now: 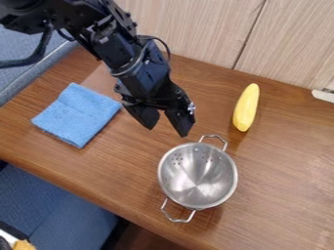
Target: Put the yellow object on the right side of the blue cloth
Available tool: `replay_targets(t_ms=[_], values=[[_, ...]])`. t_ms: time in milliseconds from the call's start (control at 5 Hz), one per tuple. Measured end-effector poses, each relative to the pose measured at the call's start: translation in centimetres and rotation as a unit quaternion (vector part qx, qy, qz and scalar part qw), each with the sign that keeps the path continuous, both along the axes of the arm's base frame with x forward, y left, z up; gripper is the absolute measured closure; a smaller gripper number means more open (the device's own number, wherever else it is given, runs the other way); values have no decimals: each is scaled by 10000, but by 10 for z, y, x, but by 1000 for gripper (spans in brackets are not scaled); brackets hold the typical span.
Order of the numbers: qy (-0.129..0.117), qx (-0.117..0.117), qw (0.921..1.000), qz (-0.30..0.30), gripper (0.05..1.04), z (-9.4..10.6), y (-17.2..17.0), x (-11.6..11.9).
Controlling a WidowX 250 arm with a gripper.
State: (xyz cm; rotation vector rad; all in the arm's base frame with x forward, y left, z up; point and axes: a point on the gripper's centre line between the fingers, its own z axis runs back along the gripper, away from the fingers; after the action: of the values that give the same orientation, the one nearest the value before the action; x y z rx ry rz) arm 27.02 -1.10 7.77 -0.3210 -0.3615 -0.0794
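1. Gripper [168, 131]: we find it spread.
2. Yellow object [246, 107]: right of it.
3. White item [324, 95], farther right: cut off.
4. Colander [198, 199] just below it; surface [281, 171] edge beyond, lower left.

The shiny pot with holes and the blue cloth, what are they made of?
The pot looks like smooth, polished metal, probably steel: it is silvery, with bright streaks of light inside and thin wire-like handles. The blue cloth seems to be soft, fuzzy fabric, maybe microfiber or cotton, because its surface looks matte and a little nubbly.
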Motion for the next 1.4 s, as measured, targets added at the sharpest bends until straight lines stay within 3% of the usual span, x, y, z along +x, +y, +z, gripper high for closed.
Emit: replay_targets(t_ms=[200,400,600,1000,1400], values=[[106,-25,9999,41,82,-6,0,-1],[117,-49,9998,124,82,-8,-11,13],[182,-95,9996,217,83,-11,-24,37],[280,112,9970,716,83,-30,-53,84],[389,131,9925,1148,82,-52,-65,116]])
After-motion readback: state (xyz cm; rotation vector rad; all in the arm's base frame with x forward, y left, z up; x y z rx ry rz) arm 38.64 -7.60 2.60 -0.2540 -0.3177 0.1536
